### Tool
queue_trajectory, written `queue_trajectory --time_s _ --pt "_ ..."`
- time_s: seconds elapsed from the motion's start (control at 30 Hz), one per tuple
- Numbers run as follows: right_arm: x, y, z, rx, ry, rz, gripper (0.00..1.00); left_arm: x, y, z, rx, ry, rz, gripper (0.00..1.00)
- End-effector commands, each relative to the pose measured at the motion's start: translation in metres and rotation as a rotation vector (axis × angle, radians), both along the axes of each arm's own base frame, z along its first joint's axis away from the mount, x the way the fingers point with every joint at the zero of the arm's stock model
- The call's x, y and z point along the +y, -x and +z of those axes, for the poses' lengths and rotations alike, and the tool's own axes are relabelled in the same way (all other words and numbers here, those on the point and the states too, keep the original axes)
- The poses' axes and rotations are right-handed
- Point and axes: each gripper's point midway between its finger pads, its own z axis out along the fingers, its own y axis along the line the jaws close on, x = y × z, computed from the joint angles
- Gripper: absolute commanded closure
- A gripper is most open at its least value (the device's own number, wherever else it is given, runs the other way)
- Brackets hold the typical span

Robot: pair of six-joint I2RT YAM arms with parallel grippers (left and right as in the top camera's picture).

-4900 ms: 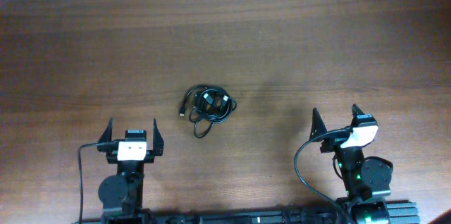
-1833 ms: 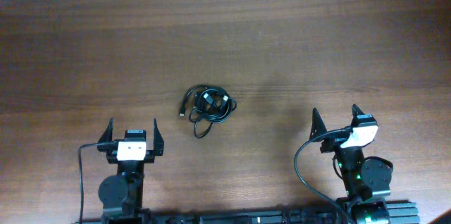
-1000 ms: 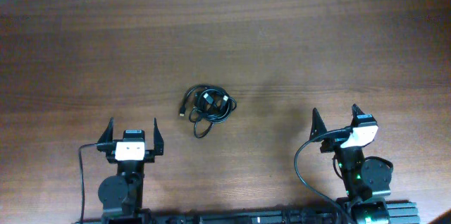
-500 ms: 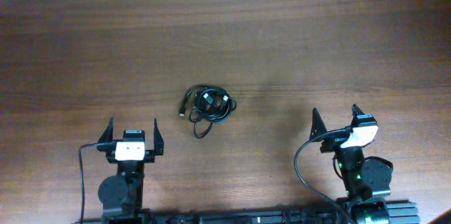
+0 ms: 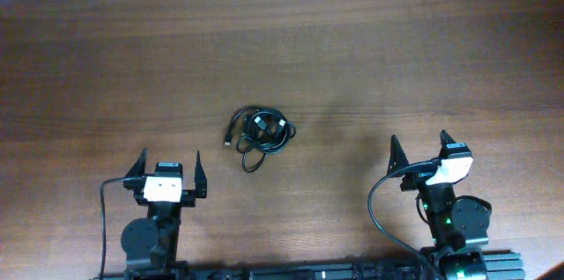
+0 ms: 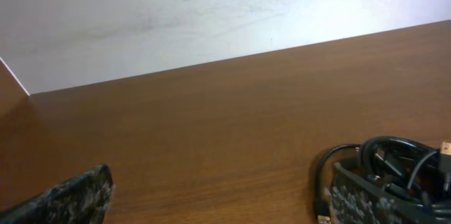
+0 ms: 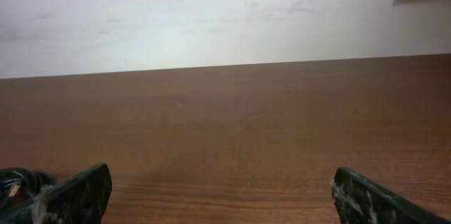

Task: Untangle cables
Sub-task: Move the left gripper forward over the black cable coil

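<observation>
- One bundle of cables (image 5: 260, 136): coiled mid-table (image 5: 397, 42), ahead of your left arm.
- One left gripper (image 5: 170, 154): jaws spread wide, empty, near the bundle.
- One right gripper (image 5: 419, 137): spread wide, empty, well apart.

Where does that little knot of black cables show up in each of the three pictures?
Overhead: the cables lie a little left of centre on the table.
Left wrist: in the bottom right corner, partly cut off by the picture's edge.
Right wrist: just peeking in at the bottom left corner.
Shared landmark: the brown table's far edge, with white beyond it.
</observation>
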Motion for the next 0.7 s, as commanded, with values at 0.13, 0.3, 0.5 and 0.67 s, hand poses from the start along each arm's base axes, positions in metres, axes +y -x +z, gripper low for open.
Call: queue_trajectory --time_s 0.13,0.3,0.5,0.67 --pt "-0.003 0.0 -0.001 0.001 -0.002 -0.016 0.02 -0.017 -0.001 0.019 0.046 0.01 -0.099 0.01" --pt "-0.003 0.0 -0.001 0.001 -0.002 -0.016 0.02 -0.021 -0.008 0.025 0.124 -0.021 -0.136 0.01" --pt "-0.003 0.0 -0.001 0.001 -0.002 -0.016 0.02 -0.03 -0.018 0.043 0.28 -0.003 -0.19 0.01" --pt "-0.003 0.0 -0.001 0.001 -0.002 -0.016 0.02 -0.035 -0.032 0.055 0.462 0.004 -0.234 0.01"
